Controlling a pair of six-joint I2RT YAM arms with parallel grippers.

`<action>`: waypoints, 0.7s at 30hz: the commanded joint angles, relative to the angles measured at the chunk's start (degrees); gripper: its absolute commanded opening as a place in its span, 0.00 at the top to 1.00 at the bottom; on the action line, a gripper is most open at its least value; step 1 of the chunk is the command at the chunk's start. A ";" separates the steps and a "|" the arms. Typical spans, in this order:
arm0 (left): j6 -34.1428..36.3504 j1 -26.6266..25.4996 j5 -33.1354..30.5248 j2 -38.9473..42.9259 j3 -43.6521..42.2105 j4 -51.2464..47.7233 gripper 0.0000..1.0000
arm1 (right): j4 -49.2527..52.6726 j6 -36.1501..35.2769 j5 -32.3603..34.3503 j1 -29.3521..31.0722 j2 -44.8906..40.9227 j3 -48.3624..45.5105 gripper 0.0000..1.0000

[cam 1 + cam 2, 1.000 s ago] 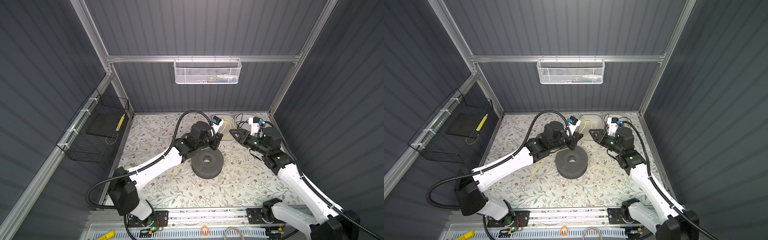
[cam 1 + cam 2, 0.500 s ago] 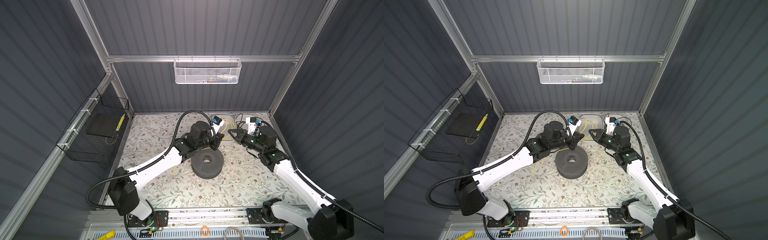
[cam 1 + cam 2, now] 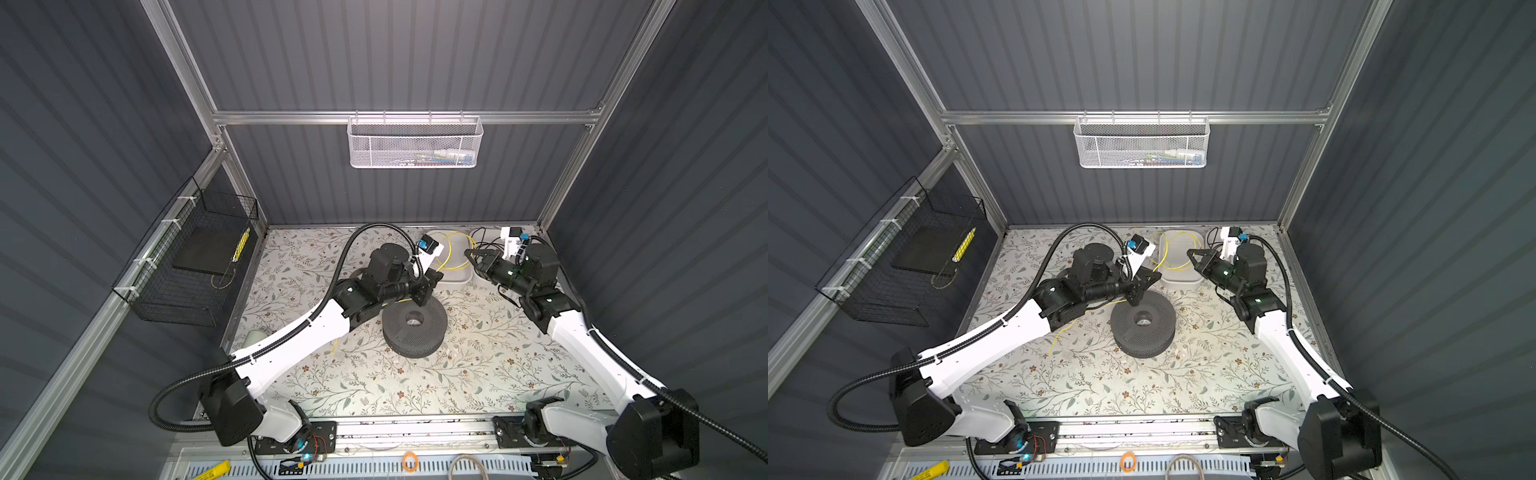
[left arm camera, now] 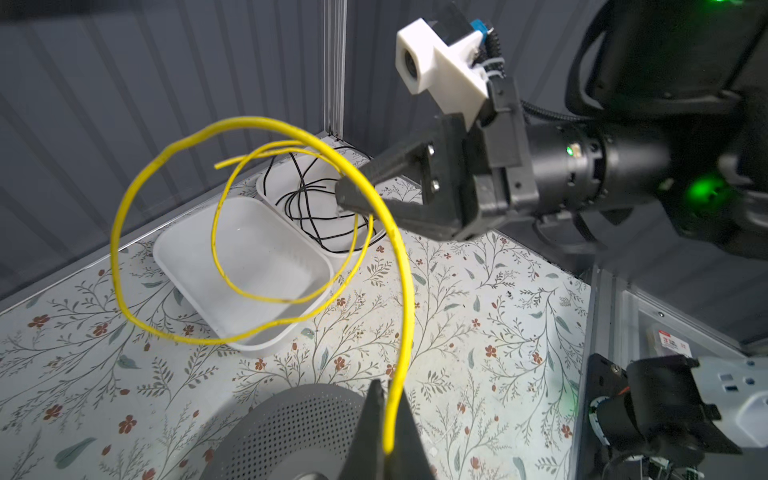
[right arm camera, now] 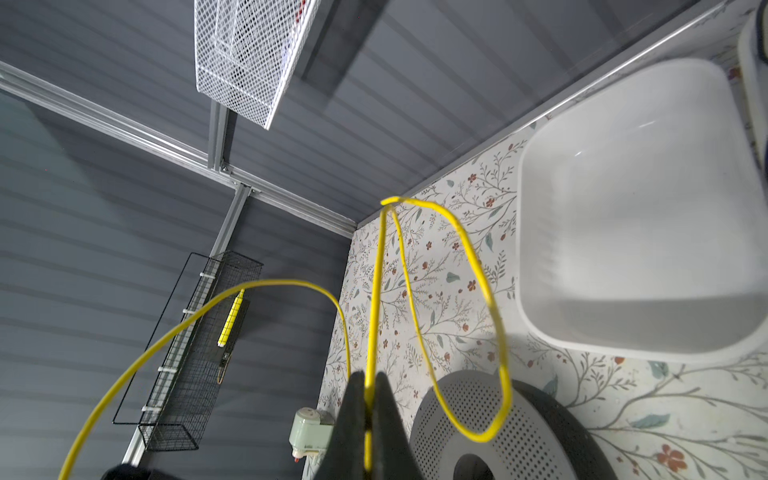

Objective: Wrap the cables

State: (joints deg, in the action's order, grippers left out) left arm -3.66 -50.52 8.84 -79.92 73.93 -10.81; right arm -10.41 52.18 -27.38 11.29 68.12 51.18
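The cables are one thin yellow wire [image 4: 400, 266] that springs into loops above a white tray [image 4: 199, 286]. My left gripper [image 4: 388, 397] is shut on the wire just over the dark grey perforated spool [image 3: 414, 328]. My right gripper [image 5: 368, 380] is shut on another stretch of the same wire [image 5: 376, 291], further round the loop. In both top views the two grippers [image 3: 1156, 276] [image 3: 1190, 252] face each other across the tray. A loose tail of the wire [image 3: 1059, 336] trails onto the table under the left arm.
A second white tray [image 4: 270, 183] to the right of the first holds thin black wires. A white mesh basket [image 3: 413, 145] hangs on the back wall, a black wire basket [image 3: 195, 266] on the left wall. A small pale green device [image 5: 309, 432] stands by the left wall.
My right gripper has moved towards the yellow loop and shut on it. The left arm has shifted a little to the left, still gripping the wire.
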 commanded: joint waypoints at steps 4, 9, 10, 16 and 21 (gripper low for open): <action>5.13 -0.01 -1.04 6.74 -6.38 -6.16 1.00 | -5.85 3.26 -1.76 -4.80 0.71 5.34 1.00; 8.97 0.05 -6.26 9.64 -8.72 -11.27 1.00 | -6.72 4.57 -2.81 -8.53 1.23 8.34 1.00; 9.81 0.01 -7.56 10.04 -9.18 -12.13 1.00 | -6.94 4.91 -3.02 -9.56 1.23 8.77 1.00; 13.17 0.05 -14.98 9.96 -11.65 -15.36 1.00 | -8.04 7.41 -4.72 -15.86 0.79 10.58 1.00; 15.37 0.05 -21.45 7.51 -12.76 -16.17 1.00 | -9.89 10.58 -6.44 -22.03 0.19 10.29 1.00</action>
State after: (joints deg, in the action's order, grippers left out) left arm 8.75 -50.54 -6.59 -70.89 62.17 -22.79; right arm -16.45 59.96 -33.21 -7.64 69.14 60.03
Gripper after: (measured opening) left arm 0.051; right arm 0.049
